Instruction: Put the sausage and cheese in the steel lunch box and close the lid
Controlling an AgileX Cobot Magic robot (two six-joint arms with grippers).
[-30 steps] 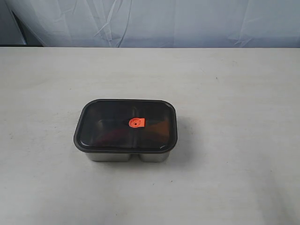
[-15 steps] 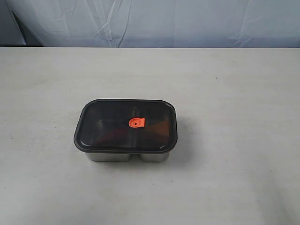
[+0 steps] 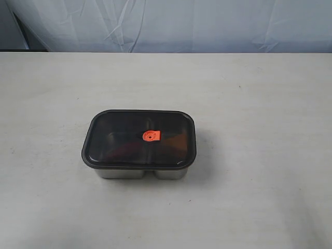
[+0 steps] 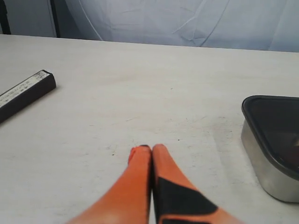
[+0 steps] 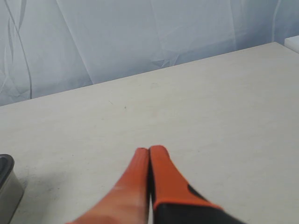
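The steel lunch box stands in the middle of the table with the dark smoky lid lying flat on top of it, its orange valve tab at the centre. Faint reddish and orange shapes show through the lid; the sausage and the cheese cannot be made out clearly. In the left wrist view a corner of the box and lid shows, apart from my left gripper, which is shut on nothing. My right gripper is shut and empty, with an edge of the box off to one side. Neither gripper appears in the exterior view.
A dark flat bar with a white label lies on the table in the left wrist view. A pale wrinkled cloth backdrop hangs behind the table's far edge. The white tabletop surrounds the box.
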